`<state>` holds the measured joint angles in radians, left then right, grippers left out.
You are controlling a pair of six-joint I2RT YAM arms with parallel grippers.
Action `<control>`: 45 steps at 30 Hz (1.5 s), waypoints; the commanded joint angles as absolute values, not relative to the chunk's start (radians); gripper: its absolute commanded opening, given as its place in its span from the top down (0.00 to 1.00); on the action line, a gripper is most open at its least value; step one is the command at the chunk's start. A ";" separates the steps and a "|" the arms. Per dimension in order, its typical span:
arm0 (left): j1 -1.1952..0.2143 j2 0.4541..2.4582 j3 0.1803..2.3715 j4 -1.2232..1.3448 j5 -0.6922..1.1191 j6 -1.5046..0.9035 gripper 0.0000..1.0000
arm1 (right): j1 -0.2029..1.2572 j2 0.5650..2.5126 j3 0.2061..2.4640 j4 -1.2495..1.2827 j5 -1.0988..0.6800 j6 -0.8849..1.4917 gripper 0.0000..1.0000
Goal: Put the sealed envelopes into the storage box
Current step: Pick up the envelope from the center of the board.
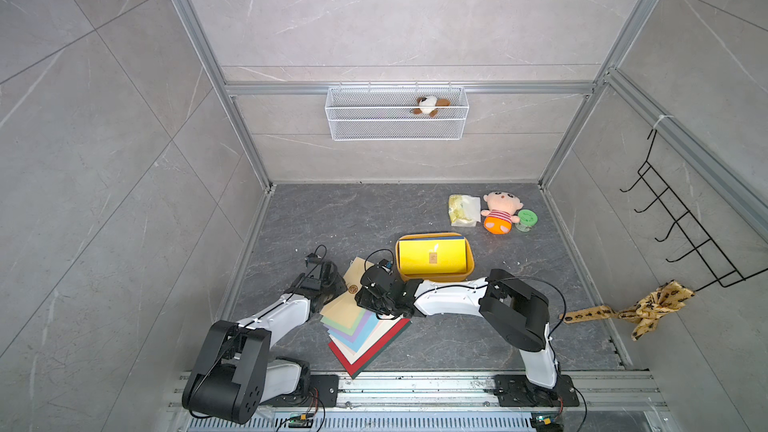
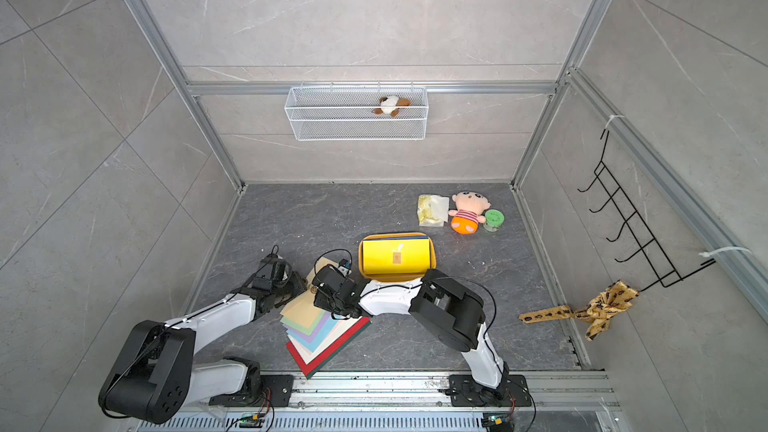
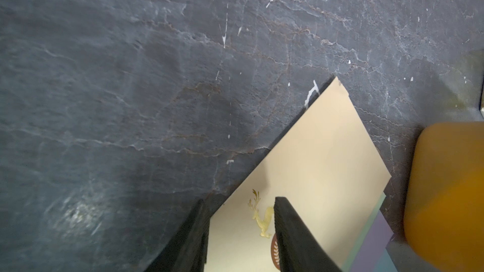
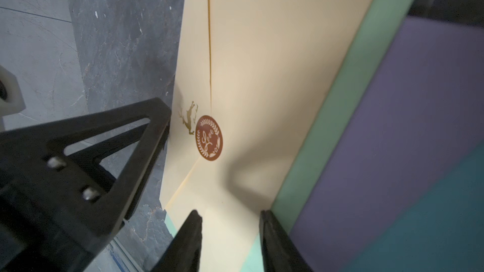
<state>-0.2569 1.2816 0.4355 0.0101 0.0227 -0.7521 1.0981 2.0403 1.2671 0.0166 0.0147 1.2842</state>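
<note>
While the fan of sealed envelopes (image 1: pixel 376 336) lies on the dark counter (image 1: pixel 353 218) at 12 o'clock from the base rail, its lowest red and dark green sheets run their long axis from 7 toward between 1 and 2 o'clock. The top cream envelope (image 1: pixel 352 275) is turned nearer 1 o'clock, with its round brown seal (image 4: pixel 209 138) facing up. Seven colours show in the fan: cream, pale green, lilac, light blue, a paler cream, red and dark green. One storage box (image 1: pixel 470 261) sits just beside the fan at 2 o'clock, its long axis 9 to 3 o'clock. A yellow envelope (image 1: pixel 415 257) lies flat in it the same way, and a navy edge (image 1: pixel 432 238) shows along its 12 o'clock side, so two are boxed. Of the two arms, the left reaches from 7 toward 1 o'clock. The left end effector (image 3: pixel 239 201) stands partly open astride the cream envelope's 9 o'clock edge, one finger (image 3: pixel 293 231) over paper, the other over bare counter. The right forearm runs toward 9 o'clock. The right end effector (image 4: pixel 230 213) hangs partly open over the cream envelope beside the pale green one, clamping nothing.
</note>
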 commanded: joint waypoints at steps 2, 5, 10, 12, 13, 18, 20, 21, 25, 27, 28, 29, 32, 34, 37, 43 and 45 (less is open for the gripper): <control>-0.255 1.306 0.405 -0.047 0.058 -0.764 0.55 | 1.094 2.069 1.259 0.037 0.008 1.309 0.58; -0.255 1.306 0.405 -0.049 0.058 -0.763 0.55 | 1.094 2.063 1.239 0.049 0.006 1.327 0.58; -0.255 1.309 0.405 -0.048 0.066 -0.763 0.56 | 1.094 2.032 1.197 0.069 0.017 1.357 0.56; -0.255 1.313 0.405 -0.046 0.073 -0.763 0.57 | 1.094 2.020 1.186 0.069 0.023 1.363 0.56; -0.255 1.316 0.405 -0.047 0.077 -0.764 0.57 | 1.094 2.014 1.187 0.060 0.028 1.361 0.56; -0.255 1.318 0.405 -0.049 0.081 -0.759 0.59 | 1.092 2.008 1.178 0.059 0.034 1.382 0.56; -0.255 1.319 0.405 -0.050 0.081 -0.761 0.59 | 1.091 2.003 1.171 0.055 0.036 1.394 0.56; -0.255 1.319 0.405 -0.051 0.083 -0.760 0.59 | 1.091 1.998 1.165 0.056 0.038 1.403 0.56; -0.255 1.322 0.402 -0.048 0.087 -0.760 0.60 | 1.089 2.005 1.158 0.076 0.026 1.417 0.55; -0.255 1.325 0.402 -0.048 0.091 -0.758 0.60 | 1.085 2.017 1.147 0.096 0.017 1.438 0.55; -0.255 1.325 0.403 -0.050 0.092 -0.758 0.60 | 1.085 2.021 1.133 0.111 0.014 1.459 0.55; -0.256 1.325 0.402 -0.051 0.094 -0.758 0.61 | 1.085 2.025 1.121 0.128 0.012 1.478 0.55; -0.257 1.325 0.396 -0.046 0.104 -0.760 0.61 | 1.085 2.031 1.109 0.154 0.007 1.496 0.55; -0.255 1.329 0.393 -0.042 0.115 -0.762 0.61 | 1.084 2.031 1.117 0.163 0.000 1.496 0.55; -0.256 1.337 0.392 -0.037 0.127 -0.761 0.61 | 1.079 2.022 1.128 0.184 0.000 1.490 0.55; -0.257 1.332 0.387 -0.037 0.129 -0.765 0.61 | 1.066 2.014 1.189 0.193 -0.016 1.442 0.57; -0.257 1.327 0.387 -0.037 0.131 -0.767 0.61 | 1.066 2.019 1.209 0.188 -0.023 1.426 0.62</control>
